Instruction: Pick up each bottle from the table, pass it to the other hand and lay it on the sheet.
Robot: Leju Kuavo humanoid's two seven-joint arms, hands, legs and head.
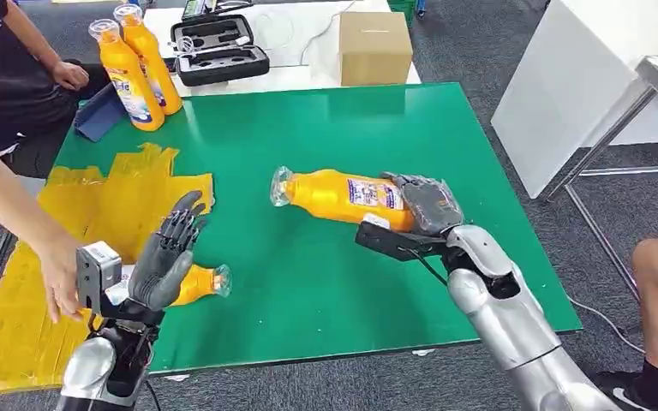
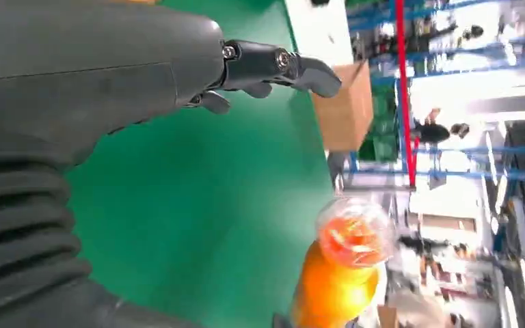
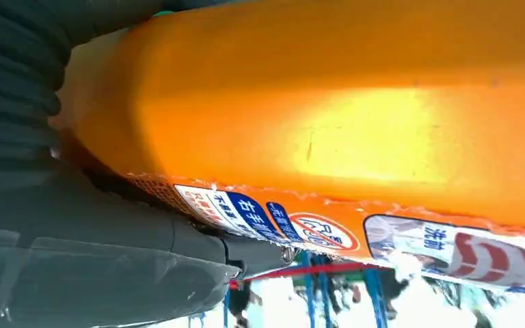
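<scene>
Fingers (image 1: 433,199) of right hand (image 1: 424,210) wrapped round base end of orange bottle (image 1: 343,195), held horizontal above green tabletop (image 1: 308,282), cap end pointing toward left hand (image 1: 164,261). Grip confirmed in right wrist view: label and orange body pressed against palm. Left fingers (image 1: 182,224) spread, holding nothing, palm turned toward bottle, well apart from cap. Second bottle (image 1: 201,282) lying just behind left hand, at edge of yellow sheet (image 1: 17,334). Two more bottles (image 1: 137,73) upright at far corner, well beyond either hand. Person's hand (image 1: 60,278) touching or very near left wrist unit, cannot tell which.

Judged step: mid-handover, receive not yet made.

Risks:
- Grip far off bottle's middle, so likely droop or twist at cap end on transfer.
- Smooth plastic, wide body: slip possible if right hand releases before left closes.
- Lying bottle close behind left hand: could get knocked or rolled on swing toward sheet.
- Person's arm within left arm's path: contact risk.
</scene>
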